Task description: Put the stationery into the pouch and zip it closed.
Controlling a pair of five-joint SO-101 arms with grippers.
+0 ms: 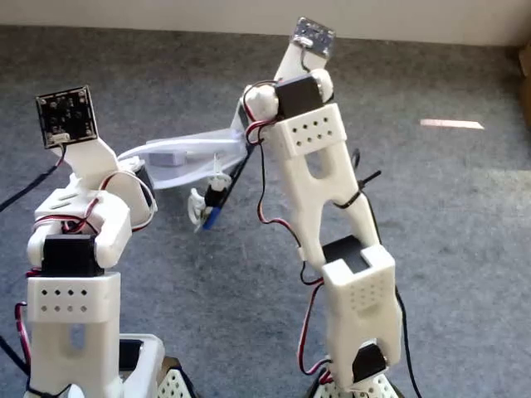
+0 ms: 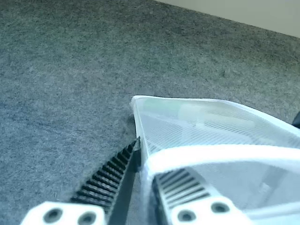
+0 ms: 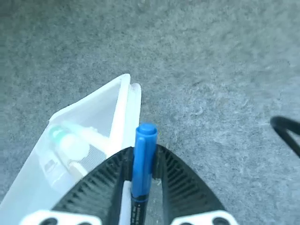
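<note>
Inspection found your left gripper (image 2: 146, 161) closed down narrow on the pouch (image 2: 211, 126). Its toothed fingers (image 2: 110, 176) pinched the mesh wall just beside the white zip band. Pouch was of translucent white mesh and sat between your two arms in the high view, over the grey carpet (image 1: 431, 215). One white item with a green end (image 2: 183, 110) lay inside it, seen through the mesh. Your right gripper (image 3: 143, 154) was clamped on a blue marker (image 3: 145, 140), cap pointing outward and barrel running back between the jaws. Marker cap stood just beside the pouch's corner and outside it. Whether the two touched could not be told. From above, the marker's blue end showed just beside the pouch's near edge.
</note>
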